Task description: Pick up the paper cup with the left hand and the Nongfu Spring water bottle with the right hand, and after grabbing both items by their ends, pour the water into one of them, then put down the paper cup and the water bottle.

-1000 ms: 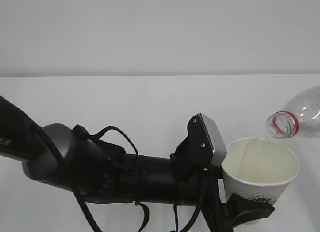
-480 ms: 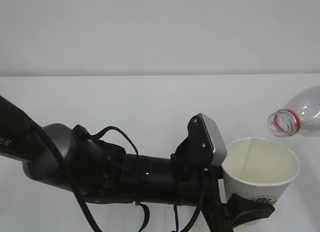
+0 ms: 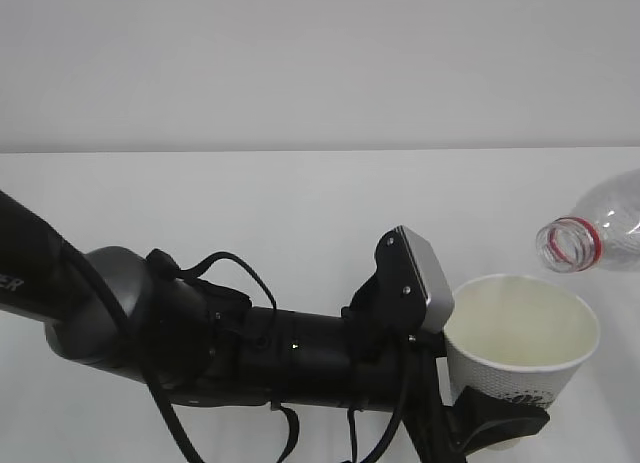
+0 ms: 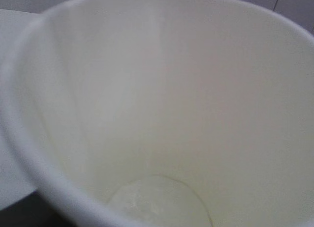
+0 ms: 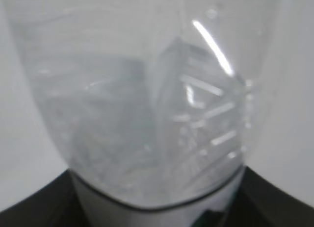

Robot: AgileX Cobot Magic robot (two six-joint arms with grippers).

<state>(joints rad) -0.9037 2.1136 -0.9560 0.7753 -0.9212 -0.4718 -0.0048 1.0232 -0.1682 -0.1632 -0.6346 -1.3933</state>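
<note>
White tabletop [image 3: 300, 213], plain pale wall behind. My left gripper [image 3: 490, 418] sits low at the frame's right, jaws spread around the base of the paper cup [image 3: 520, 333] and gripping it; cup upright, mouth up, a little water [image 4: 157, 202] pooled at the bottom. My right jaws are off-frame in the exterior view; the wrist view shows them clamped on the base of the Nongfu Spring water bottle [image 3: 595, 235]. Bottle lies near horizontal, long axis left-right, open red-ringed neck pointing left, above the cup's right rim, not touching.
</note>
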